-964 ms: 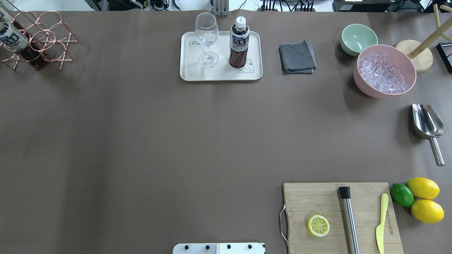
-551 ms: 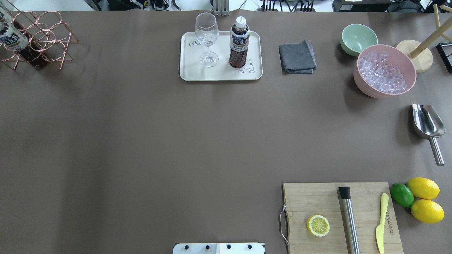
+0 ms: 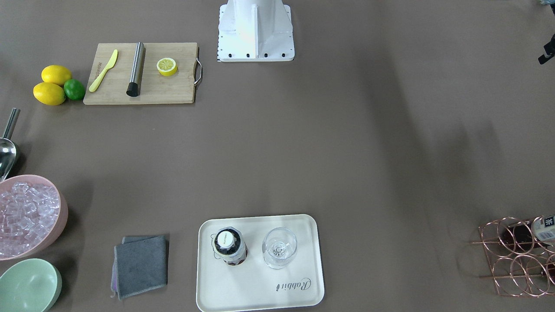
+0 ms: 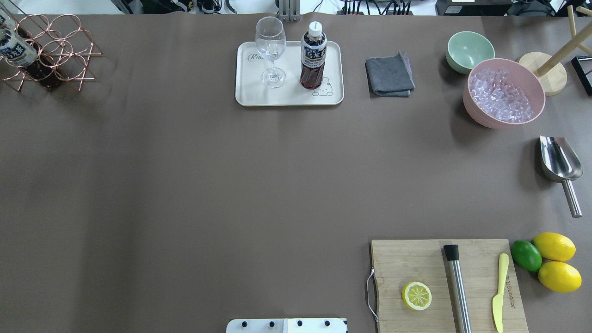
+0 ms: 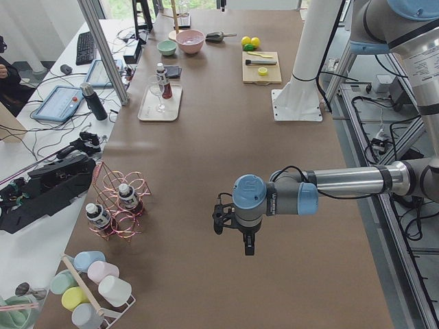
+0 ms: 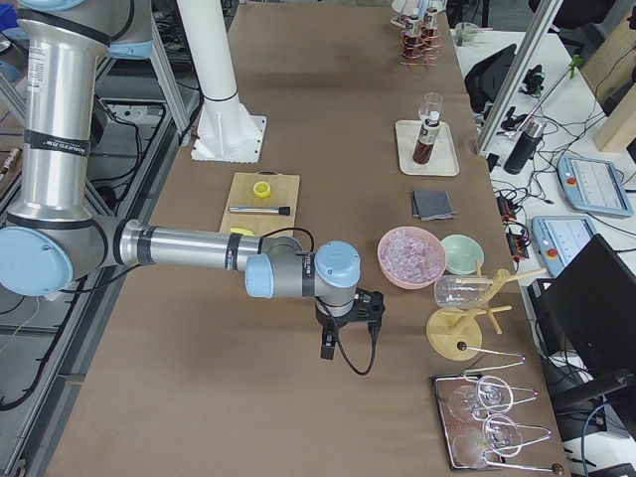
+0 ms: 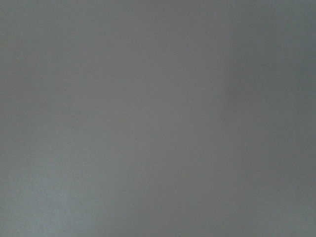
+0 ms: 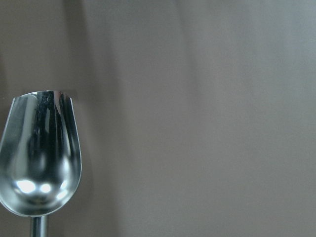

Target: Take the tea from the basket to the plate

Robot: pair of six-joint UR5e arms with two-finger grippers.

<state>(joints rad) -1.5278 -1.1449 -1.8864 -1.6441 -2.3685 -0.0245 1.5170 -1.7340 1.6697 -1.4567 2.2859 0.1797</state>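
One tea bottle (image 4: 313,55) stands upright on the cream plate (image 4: 291,96), next to a clear stemmed glass (image 4: 271,51); from the front it shows cap-up (image 3: 229,246) on the plate (image 3: 256,290). The copper wire basket (image 4: 51,51) sits at the far left corner and holds two more tea bottles (image 5: 127,197). My left gripper (image 5: 221,221) hangs over bare table, well apart from the basket (image 5: 120,209). My right gripper (image 6: 350,316) hangs over the table near the pink bowl. Both show only in the side views, and they are open.
A grey cloth (image 4: 389,75), a pale green bowl (image 4: 469,50) and a pink bowl of ice (image 4: 503,92) stand right of the plate. A metal scoop (image 4: 560,162) lies at the right edge. A cutting board (image 4: 446,284) with a lemon half, muddler and knife sits near right.
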